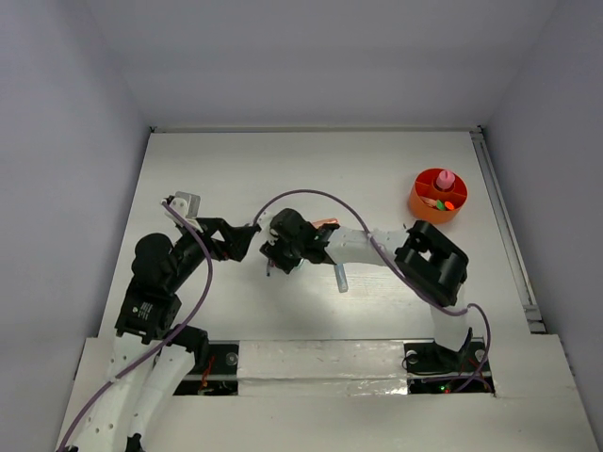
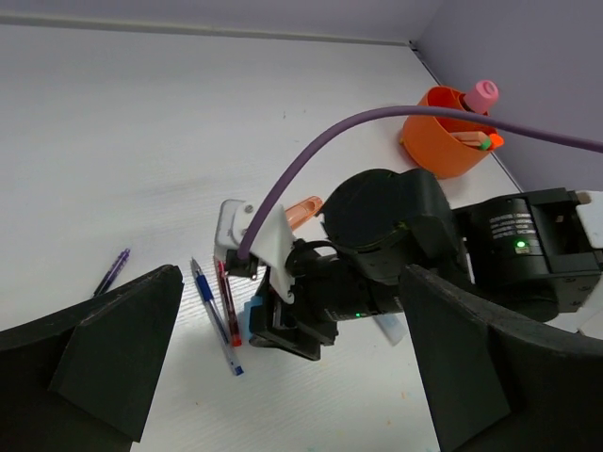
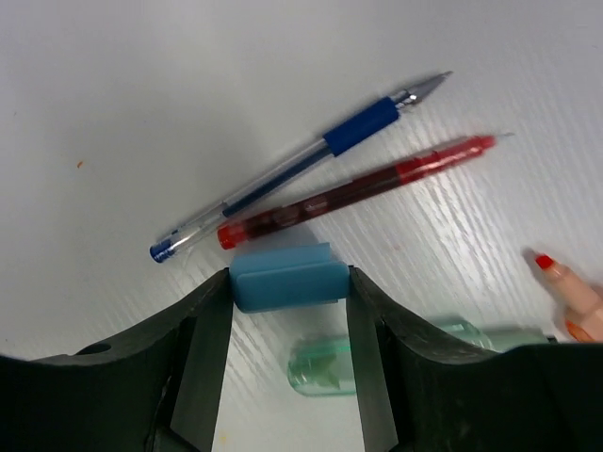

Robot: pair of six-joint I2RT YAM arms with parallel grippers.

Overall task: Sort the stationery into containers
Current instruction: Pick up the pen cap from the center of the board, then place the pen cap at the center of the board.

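I have right gripper [image 3: 289, 287] pinching blue eraser [image 3: 283, 273], ready for lift; red pen [image 3: 358, 188] just ahead; left gripper [image 1: 243, 241] wide, spare.

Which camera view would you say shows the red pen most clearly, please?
The right wrist view: the red pen lies whole and close beside the blue pen. The left wrist view shows it small and foreshortened. In the top view I cannot make it out.
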